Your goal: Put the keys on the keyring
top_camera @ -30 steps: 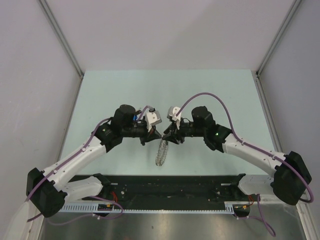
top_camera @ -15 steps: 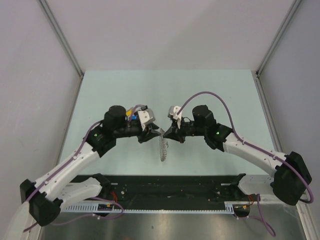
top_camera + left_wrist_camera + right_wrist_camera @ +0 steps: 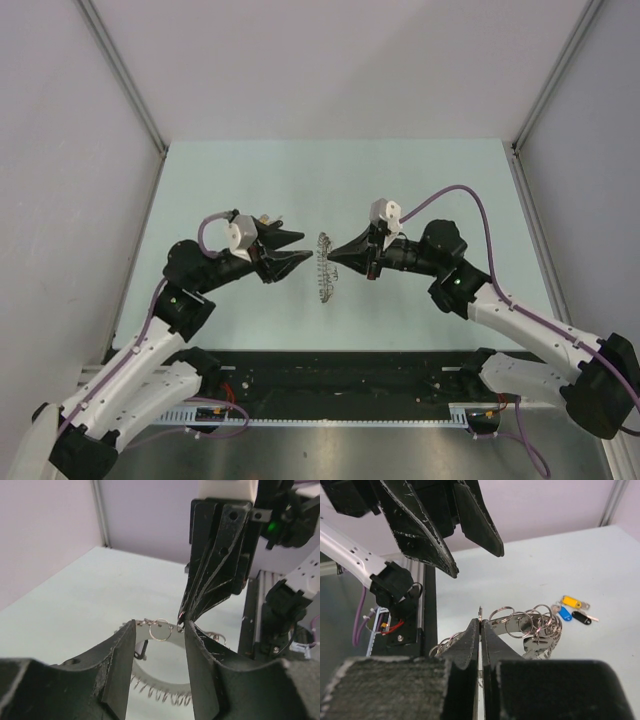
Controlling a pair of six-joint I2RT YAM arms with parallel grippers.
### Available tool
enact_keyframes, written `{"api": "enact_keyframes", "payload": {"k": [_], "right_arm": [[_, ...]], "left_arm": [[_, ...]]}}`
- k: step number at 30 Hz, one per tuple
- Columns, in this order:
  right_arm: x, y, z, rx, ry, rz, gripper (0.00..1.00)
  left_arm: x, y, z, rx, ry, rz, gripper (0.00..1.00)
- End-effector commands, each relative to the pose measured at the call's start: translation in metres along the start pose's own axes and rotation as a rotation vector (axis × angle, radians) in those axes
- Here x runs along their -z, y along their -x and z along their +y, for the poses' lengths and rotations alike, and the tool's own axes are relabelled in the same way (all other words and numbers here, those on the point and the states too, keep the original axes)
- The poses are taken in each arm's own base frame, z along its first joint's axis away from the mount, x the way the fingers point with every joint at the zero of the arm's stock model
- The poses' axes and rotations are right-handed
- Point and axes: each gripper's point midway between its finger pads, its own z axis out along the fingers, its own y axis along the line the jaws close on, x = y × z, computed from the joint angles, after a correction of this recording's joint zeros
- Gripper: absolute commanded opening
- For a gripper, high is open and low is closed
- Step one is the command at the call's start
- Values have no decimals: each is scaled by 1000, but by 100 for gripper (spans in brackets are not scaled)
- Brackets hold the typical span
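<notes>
Above the middle of the table (image 3: 230, 180), the keyring (image 3: 323, 272) hangs limp from the right gripper (image 3: 332, 254), whose jaws are pressed together on its upper edge. At 9 o'clock of the keyring, the left gripper (image 3: 302, 247) has its jaws spread wide and holds nothing, its tips just beside the ring. In the right wrist view, the keys (image 3: 572, 611), yellow, blue and black, lie together on the table at 2 o'clock of the keyring, apart from it.

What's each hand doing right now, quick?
Left hand: open, gripping nothing.
Right hand: closed on the keyring.
</notes>
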Motion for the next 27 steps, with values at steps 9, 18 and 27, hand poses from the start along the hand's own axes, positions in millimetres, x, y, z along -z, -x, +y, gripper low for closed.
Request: {"api": "enact_keyframes", "payload": {"k": [9, 18, 27], "right_arm": [[5, 51, 13, 26, 39, -217, 0], [7, 54, 17, 18, 53, -230, 0], [5, 51, 18, 10, 60, -225, 0]], "left_arm": [[-10, 19, -27, 82, -187, -84, 36], [-14, 6, -30, 150, -222, -56, 27], [-18, -2, -29, 182, -234, -35, 19]]}}
